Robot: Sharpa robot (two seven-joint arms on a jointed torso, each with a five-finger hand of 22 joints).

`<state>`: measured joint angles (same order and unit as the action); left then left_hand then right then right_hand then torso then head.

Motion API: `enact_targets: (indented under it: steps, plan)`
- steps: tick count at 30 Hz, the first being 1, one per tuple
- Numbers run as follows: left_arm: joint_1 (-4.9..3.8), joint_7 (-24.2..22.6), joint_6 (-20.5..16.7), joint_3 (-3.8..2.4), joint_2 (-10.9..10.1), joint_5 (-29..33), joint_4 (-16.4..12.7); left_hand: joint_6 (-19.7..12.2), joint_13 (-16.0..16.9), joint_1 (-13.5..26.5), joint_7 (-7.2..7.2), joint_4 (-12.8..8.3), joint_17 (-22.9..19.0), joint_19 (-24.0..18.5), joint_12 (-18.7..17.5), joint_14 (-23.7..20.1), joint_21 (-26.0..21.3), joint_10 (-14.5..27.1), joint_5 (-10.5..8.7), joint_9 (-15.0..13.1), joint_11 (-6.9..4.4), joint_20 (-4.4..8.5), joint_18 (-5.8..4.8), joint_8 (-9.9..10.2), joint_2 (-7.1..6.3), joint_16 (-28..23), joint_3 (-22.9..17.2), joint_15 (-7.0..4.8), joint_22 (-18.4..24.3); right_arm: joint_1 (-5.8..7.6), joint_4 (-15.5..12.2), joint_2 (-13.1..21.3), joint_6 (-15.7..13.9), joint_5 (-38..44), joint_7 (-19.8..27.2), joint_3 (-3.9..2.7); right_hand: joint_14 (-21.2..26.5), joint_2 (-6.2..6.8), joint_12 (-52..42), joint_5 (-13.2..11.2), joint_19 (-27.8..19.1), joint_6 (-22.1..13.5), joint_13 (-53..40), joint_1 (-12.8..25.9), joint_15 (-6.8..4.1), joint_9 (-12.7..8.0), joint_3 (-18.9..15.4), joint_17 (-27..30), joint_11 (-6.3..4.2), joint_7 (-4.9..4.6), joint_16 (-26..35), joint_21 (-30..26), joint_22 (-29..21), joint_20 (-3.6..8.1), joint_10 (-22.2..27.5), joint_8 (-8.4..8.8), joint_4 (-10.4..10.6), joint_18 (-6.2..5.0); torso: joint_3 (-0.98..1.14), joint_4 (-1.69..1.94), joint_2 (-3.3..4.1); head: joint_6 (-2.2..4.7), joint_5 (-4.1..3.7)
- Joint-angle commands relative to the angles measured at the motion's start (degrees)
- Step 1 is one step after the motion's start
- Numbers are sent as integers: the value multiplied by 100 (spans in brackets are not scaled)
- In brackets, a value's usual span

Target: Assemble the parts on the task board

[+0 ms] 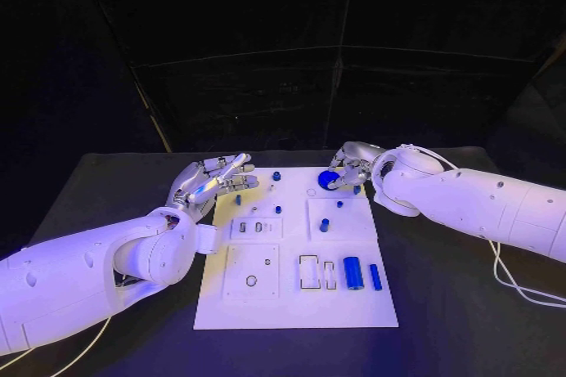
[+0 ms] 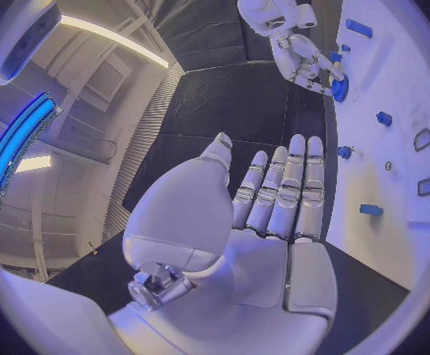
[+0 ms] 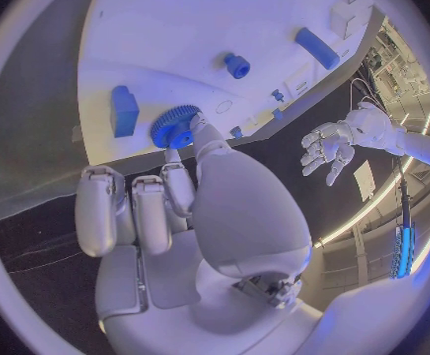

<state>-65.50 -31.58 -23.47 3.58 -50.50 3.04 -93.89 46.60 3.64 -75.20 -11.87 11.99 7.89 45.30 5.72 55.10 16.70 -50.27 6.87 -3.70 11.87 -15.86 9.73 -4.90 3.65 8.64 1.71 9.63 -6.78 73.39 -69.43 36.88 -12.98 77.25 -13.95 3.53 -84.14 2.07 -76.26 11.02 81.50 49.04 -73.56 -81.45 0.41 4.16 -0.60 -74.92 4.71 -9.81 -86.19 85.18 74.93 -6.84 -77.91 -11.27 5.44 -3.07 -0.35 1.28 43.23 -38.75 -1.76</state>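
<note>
I see the right hand [image 1: 346, 171] pinching a blue gear [image 1: 328, 179] at the board's [image 1: 295, 307] far edge, other fingers curled. The gear's toothed rim shows; its axis direction I cannot tell. The left hand [image 1: 215, 182] hovers flat, fingers extended, holding nothing.

I read no text, label, brand or number anywhere on the flat white task board [image 1: 295, 303].

Bluish light glares off the white task board [image 1: 295, 311] against dark surroundings; wrist views bend edges
</note>
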Motion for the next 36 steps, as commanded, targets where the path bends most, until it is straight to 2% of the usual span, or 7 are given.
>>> enact_targets:
  steps: [1,8,11,17,23,29,36]
  plan:
    - [-6,-37,69,-5,5,-13,-3,57,-3,-33,-220,-22,8,-39,-26,-9,-27,-13,4,-1,9,-2,59,23,2,-26,3,9,8,-10,12,-10,140,59,1,4,-422,-76,-56,-10,40,67,-39,-26,3,1,42,-736,-4,15,-37,39,296,2,-54,-43,-24,36,1,2,-1,-9,4]
    - [-6,-36,70,-5,4,-13,-1,57,-3,-33,-220,-22,8,-39,-26,-9,-27,-13,4,-1,9,-2,59,23,2,-26,3,9,8,-38,22,-28,141,140,6,4,-423,-163,-111,36,55,198,-120,-85,-12,2,148,-745,-24,33,-41,52,326,15,-109,-86,-87,42,1,1,0,-25,7]
    - [-6,-34,70,-5,1,-13,-1,57,-3,-33,-220,-22,8,-39,-26,-9,-27,-13,4,-1,9,-2,59,23,2,-26,3,9,8,-49,11,-31,42,218,11,5,-425,-216,-204,-32,74,367,-235,-107,-35,12,233,-756,-55,70,-46,65,358,32,-198,-142,-125,48,0,-1,-2,-31,8]
    - [-6,-27,69,-4,-5,-13,-4,58,-4,-43,-218,-35,9,-46,-30,-6,-34,-15,4,-1,8,-4,60,26,8,-33,3,9,13,-63,-30,-29,-499,472,55,5,-434,-347,-393,-69,157,793,-470,-203,-139,51,491,-794,-178,214,-63,115,483,115,-386,-275,-241,74,0,-1,-5,-27,6]
    - [-6,-27,55,-4,-12,-13,0,60,-4,-48,-217,-42,10,-50,-32,-5,-39,-16,4,-1,8,-5,61,28,12,-37,3,9,17,-68,-114,-9,-1031,670,166,5,-440,-395,-444,-55,192,909,-549,-258,-188,45,707,-819,-223,258,-73,137,540,172,-447,-257,-347,87,2,6,-5,-16,17]
    - [-6,-32,47,-4,-34,-13,0,62,-4,-51,-217,-47,9,-63,-34,-8,-49,-17,4,-1,9,-7,59,29,15,-43,3,11,23,-68,-424,76,-1284,773,235,3,-444,-375,-457,-55,208,956,-573,-226,-197,43,779,-837,-232,268,-81,147,566,186,-466,-239,-375,93,-3,7,-6,-2,35]
    - [-7,-39,42,-4,-70,-13,-7,62,-4,-52,-216,-49,9,-68,-35,-10,-52,-17,3,-1,9,-8,58,30,15,-46,4,12,25,-64,-857,48,-1318,896,178,1,-445,-317,-449,-77,221,973,-578,-122,-200,31,844,-842,-233,266,-82,155,588,195,-470,-187,-380,98,-7,15,-2,14,58]
